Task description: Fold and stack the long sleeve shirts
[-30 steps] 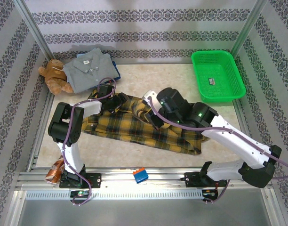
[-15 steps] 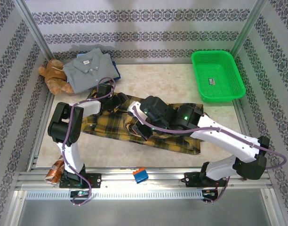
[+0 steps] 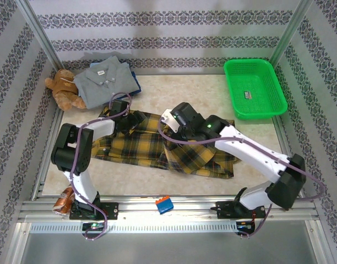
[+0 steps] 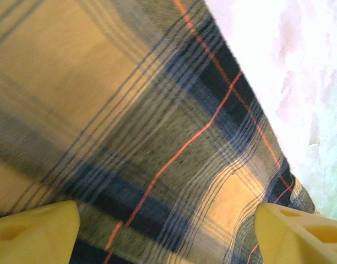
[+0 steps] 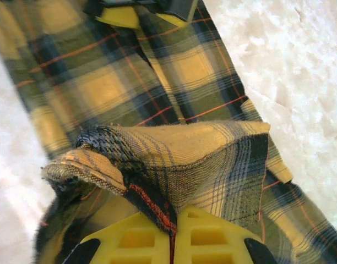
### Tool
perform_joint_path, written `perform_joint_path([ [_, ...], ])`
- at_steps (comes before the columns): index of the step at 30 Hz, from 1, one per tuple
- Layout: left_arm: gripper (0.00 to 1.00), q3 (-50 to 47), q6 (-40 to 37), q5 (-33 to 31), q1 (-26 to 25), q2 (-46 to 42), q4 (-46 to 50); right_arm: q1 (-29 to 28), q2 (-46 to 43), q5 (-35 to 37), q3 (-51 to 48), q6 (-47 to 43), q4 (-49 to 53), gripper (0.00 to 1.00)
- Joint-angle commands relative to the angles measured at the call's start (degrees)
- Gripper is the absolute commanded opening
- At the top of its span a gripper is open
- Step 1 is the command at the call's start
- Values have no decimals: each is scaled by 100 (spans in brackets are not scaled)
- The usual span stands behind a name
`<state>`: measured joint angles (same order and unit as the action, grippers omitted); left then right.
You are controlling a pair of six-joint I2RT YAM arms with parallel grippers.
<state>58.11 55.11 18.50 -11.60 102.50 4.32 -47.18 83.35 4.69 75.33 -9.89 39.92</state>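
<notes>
- Teddy bear (image 3: 63, 88): far left corner, touching the shirt pile
- Grey shirt (image 3: 105, 80): folded, lying on the blue shirt (image 3: 136, 86)
- Left gripper (image 4: 166, 223): jaws spread wide, close over the plaid shirt (image 3: 138, 147)
- Plaid shirt: laid across mid-table (image 3: 185, 91)
- Right gripper (image 5: 171, 234): fingers pressed together, pinching a raised fold of plaid cloth
- Green basket (image 3: 230, 88): far right corner

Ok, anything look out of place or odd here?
A teddy bear sits beside the folded grey shirt at far left, not clothing. The plaid shirt lies crumpled, one bunched fold pinched in the right hand.
</notes>
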Motion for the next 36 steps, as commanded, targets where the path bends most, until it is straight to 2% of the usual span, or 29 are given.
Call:
perform_joint_path([
  [1, 84, 20, 131, -347, 121, -564, 446, 154, 380, 73, -6, -768, -739, 6],
  [7, 85, 432, -111, -465, 265, -1089, 993, 174, 1016, -247, 323, -1312, -1002, 4],
  [10, 85, 367, -128, -504, 412, -1374, 1135, 174, 874, -972, 217, -1556, -1361, 4],
  [12, 85, 245, -139, -619, 537, -1622, 1264, 173, 619, -1516, -219, -1942, -1913, 4],
  [14, 85, 124, -171, -687, 625, -1872, 1362, 230, 579, -1648, -365, -2034, -2120, 4],
  [20, 86, -63, -403, -909, 670, -2281, 1780, 723, 870, -2231, -283, -2249, -1871, 4],
  [25, 85, -325, -329, -969, 659, -2420, 1827, 1236, 1304, -3034, -346, -2889, -1888, 8],
  [29, 84, -462, -277, -1079, 626, -2547, 1919, 1545, 1755, -3710, -124, -2892, -2031, 9],
  [33, 84, -608, -183, -1237, 566, -2718, 1968, 1713, 2200, -3876, 95, -2946, -2099, 9],
  [36, 84, -689, -78, -1313, 503, -2799, 1985, 1946, 2589, -3701, 315, -2845, -2175, 9],
])
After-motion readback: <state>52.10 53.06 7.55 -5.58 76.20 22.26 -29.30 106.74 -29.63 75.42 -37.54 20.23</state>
